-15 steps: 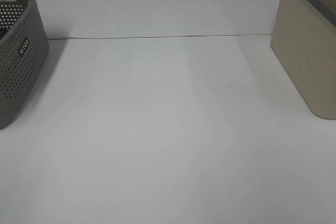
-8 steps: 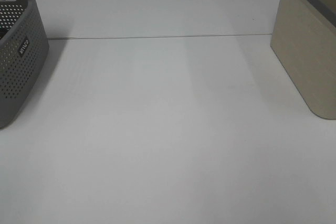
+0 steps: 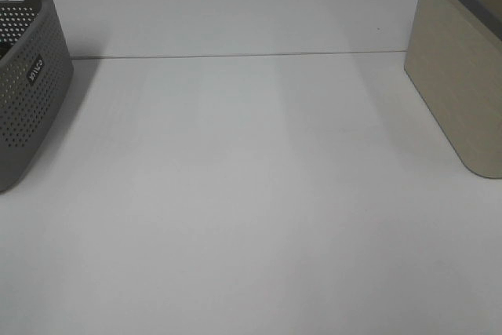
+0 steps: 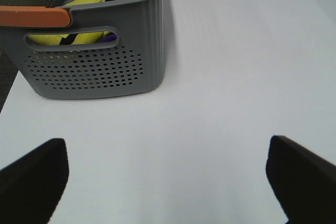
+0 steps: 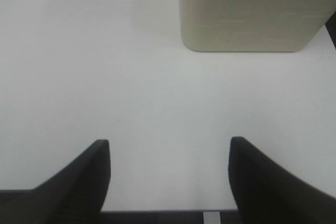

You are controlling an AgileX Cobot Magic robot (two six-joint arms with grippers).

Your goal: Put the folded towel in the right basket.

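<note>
No towel on the counter; none visible in the beige basket. Left end effector and right end effector both spread apart, empty. Judged: pre-grasp; next, locate towel.
</note>
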